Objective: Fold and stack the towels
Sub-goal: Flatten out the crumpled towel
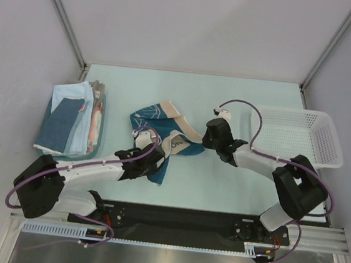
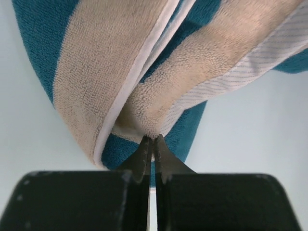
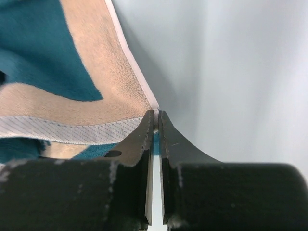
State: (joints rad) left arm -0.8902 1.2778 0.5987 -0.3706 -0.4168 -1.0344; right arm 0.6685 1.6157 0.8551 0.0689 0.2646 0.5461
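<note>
On my screen the table (image 1: pixel 232 188) is pale blue-green. A white mesh basket (image 1: pixel 288 134) stands at its far right side. At the left I see only the rim of a teal tray (image 1: pixel 99 133), probably a shallow one. A black rail (image 1: pixel 179 218) runs along the near edge.

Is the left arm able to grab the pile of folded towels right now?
Probably not yet: the left gripper is shut on the teal towel. The pile lies close on its left with nothing between, so once it lets go, likely yes.
</note>
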